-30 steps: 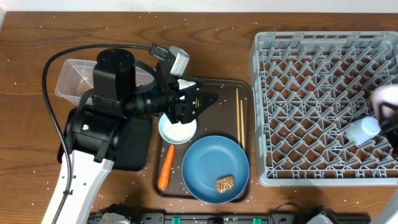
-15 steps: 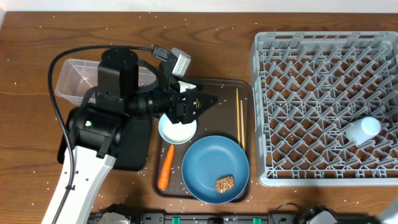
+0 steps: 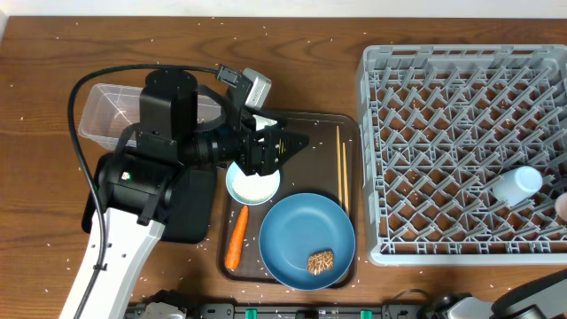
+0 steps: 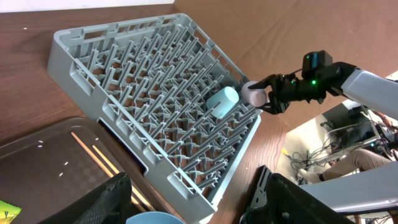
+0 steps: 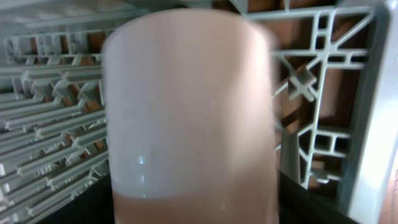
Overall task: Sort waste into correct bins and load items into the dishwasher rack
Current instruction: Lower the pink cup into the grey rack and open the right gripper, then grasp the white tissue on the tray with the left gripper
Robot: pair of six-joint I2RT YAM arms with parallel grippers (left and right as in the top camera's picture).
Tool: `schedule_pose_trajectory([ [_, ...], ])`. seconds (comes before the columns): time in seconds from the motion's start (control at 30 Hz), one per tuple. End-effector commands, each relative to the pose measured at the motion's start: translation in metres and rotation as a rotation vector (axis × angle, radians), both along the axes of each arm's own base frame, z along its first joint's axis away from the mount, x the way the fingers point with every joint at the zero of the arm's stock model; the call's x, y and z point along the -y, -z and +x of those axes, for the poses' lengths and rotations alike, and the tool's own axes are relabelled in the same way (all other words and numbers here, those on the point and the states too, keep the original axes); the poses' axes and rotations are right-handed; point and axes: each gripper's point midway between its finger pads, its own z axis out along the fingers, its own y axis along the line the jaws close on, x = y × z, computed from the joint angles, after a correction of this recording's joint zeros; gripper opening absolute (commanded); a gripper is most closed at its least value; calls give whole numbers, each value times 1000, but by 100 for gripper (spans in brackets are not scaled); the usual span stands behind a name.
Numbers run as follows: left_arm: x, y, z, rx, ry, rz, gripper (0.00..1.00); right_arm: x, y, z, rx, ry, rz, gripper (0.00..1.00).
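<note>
The pale pink cup fills the right wrist view. It is a smooth, plain cylinder, whitish pink and deeper pink toward 6 o'clock, with blurred edges. Behind it runs the grey lattice of the dishwasher rack.

In the left wrist view the same cup sits at the rack's far rim, between the two fingers of the right end effector, one finger on each side. Whether they press on the cup or stand just clear of it cannot be told. Just beside it, toward 9 o'clock in that view, the light blue cup lies on its side among the pegs. Seen from overhead, the rack takes the 3 o'clock side of the tabletop.

The left end effector hangs over the brown serving tray, fingers spread wide with nothing between them. The small white bowl lies toward its 7 o'clock. The large blue plate is at its 6 o'clock and carries the brown food chunk near its lower rim. The orange carrot lies at the plate's 9 o'clock. The chopsticks lie side by side at the end effector's 3 o'clock, running from 12 to 6.

A corner of the yellow-green wrapper shows in the left wrist view, its print too small to read.
</note>
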Motion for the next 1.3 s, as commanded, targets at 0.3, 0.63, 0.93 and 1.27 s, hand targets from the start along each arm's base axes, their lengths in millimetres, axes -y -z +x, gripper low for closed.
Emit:
schedule_pose_trajectory([
  [0.3, -2, 1, 3, 5, -10, 9, 70, 17, -41, 12, 135, -32, -20, 79],
  [0.63, -23, 24, 29, -5, -200, 144, 70, -56, -154, 88, 583, -550, -105, 75],
  [0.93, -71, 106, 45, -149, -470, 551, 70, -178, -156, 92, 327, -936, -274, 79],
  [1.27, -69, 187, 81, -291, -472, 706, 68, -264, -134, 87, 191, -1233, -281, 83],
])
